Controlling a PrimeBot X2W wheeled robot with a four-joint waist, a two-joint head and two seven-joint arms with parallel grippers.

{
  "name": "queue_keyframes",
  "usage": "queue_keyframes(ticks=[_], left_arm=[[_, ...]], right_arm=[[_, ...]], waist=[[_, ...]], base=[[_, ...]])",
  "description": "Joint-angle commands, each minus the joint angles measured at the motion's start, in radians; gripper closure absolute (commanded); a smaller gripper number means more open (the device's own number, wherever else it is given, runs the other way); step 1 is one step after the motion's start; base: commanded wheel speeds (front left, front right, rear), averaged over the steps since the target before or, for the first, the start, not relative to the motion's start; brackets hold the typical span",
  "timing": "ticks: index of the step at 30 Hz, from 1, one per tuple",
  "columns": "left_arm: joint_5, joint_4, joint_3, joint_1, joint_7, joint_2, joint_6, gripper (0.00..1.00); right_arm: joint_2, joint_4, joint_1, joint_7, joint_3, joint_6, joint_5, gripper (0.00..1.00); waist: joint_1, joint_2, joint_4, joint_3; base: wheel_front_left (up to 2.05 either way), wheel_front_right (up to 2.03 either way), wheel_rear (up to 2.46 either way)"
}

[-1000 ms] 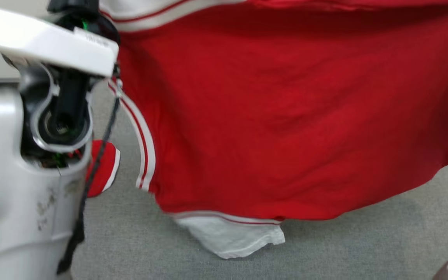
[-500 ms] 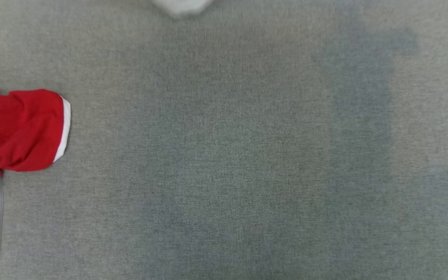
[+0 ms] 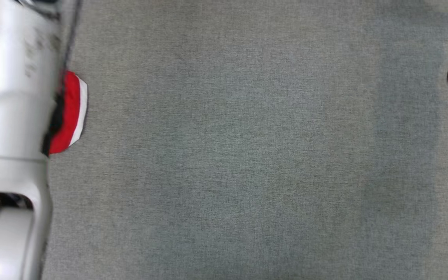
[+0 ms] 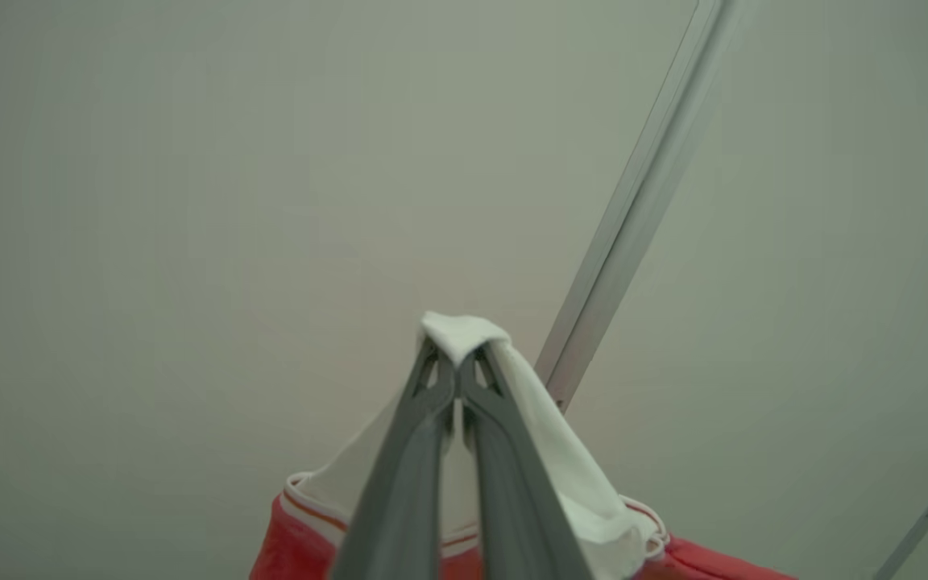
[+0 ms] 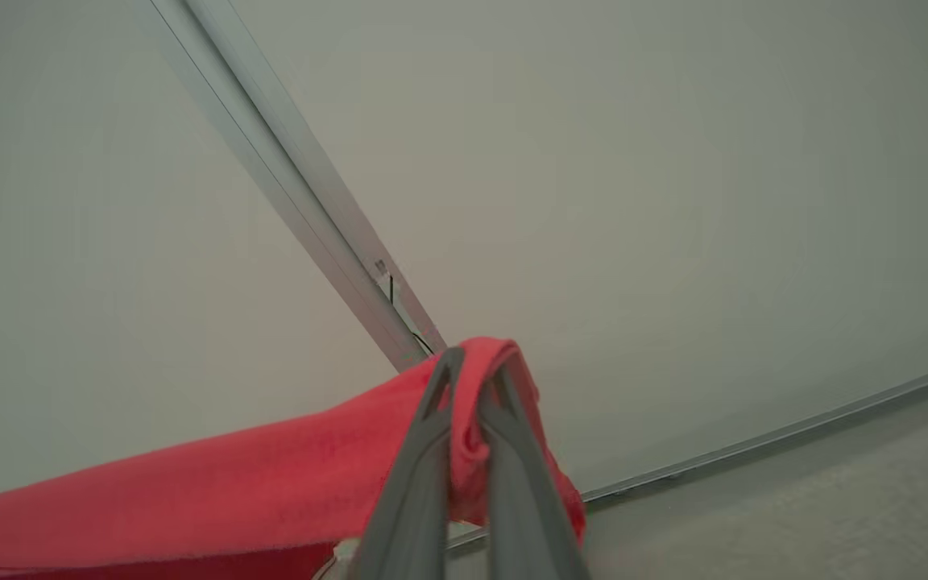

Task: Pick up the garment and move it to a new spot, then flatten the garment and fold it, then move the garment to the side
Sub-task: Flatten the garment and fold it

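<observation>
Clamping garment (image 5: 190, 475) aloft, left end effector (image 4: 456, 358), right end effector (image 5: 472, 366)

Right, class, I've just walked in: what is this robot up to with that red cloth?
The robot holds a red-and-white garment up with both arms. Its left gripper is shut on a white fold, its right gripper on a bunched red edge, a pale wall behind. In the head view a white-trimmed red end shows beside a pale forearm, over a grey tabletop.
</observation>
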Motion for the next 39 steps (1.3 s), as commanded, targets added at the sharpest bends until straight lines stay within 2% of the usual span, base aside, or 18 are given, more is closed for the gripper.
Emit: queue_keyframes(ticks=[1,4,8,13,14,19,31,34,35,39], left_arm=[[0.010,0.010,-0.030,0.049,-0.014,0.001,-0.007,1.00],[0.006,0.019,-0.108,0.166,-0.030,0.000,-0.008,1.00],[-0.002,0.011,-0.229,0.304,-0.043,0.037,-0.008,1.00],[-0.026,-0.012,-0.377,0.446,-0.051,0.104,-0.008,1.00],[-0.026,-0.012,-0.377,0.446,-0.051,0.104,-0.008,1.00],[-0.053,-0.040,-0.505,0.547,-0.056,0.179,-0.008,1.00],[-0.103,-0.082,-0.720,0.693,-0.025,0.292,-0.008,1.00],[-0.109,-0.107,-0.773,0.718,-0.012,0.337,-0.008,1.00],[-0.148,-0.130,-0.794,0.749,0.000,0.349,-0.008,1.00],[-0.216,-0.208,-0.845,0.784,0.038,0.402,-0.008,1.00]], right_arm=[[-0.020,0.028,0.044,-0.021,0.019,0.002,0.002,1.00],[-0.037,0.089,0.126,-0.020,0.080,0.002,0.005,1.00],[-0.078,0.147,0.218,-0.024,0.157,0.002,0.016,1.00],[-0.124,0.194,0.316,-0.016,0.242,0.001,0.044,1.00],[-0.124,0.194,0.316,-0.016,0.242,0.001,0.044,1.00],[-0.162,0.208,0.402,0.010,0.313,0.001,0.096,1.00],[-0.268,0.148,0.583,0.116,0.498,0.000,0.240,1.00],[-0.296,0.114,0.627,0.156,0.544,0.000,0.291,1.00],[-0.311,0.084,0.663,0.194,0.589,0.000,0.320,1.00],[-0.355,0.008,0.729,0.269,0.660,0.000,0.404,1.00]], waist=[[0.0000,0.0000,0.012,-0.015],[0.0000,0.0000,0.022,-0.039],[0.0000,0.0000,0.034,-0.080],[0.0000,0.0000,0.047,-0.150],[0.0000,0.0000,0.047,-0.150],[0.0000,0.0000,0.050,-0.214],[0.0000,0.0000,0.050,-0.342],[0.0000,0.0000,0.050,-0.369],[0.0000,0.0000,0.048,-0.384],[0.0000,0.0000,0.044,-0.411]], base=[[0.00,0.00,0.00],[0.00,0.00,0.00],[0.00,0.00,0.00],[0.00,0.00,0.00],[0.00,0.00,0.00],[0.00,0.00,0.00],[0.00,0.00,0.00],[0.00,0.00,0.00],[0.00,0.00,0.00],[0.00,0.00,0.00]])
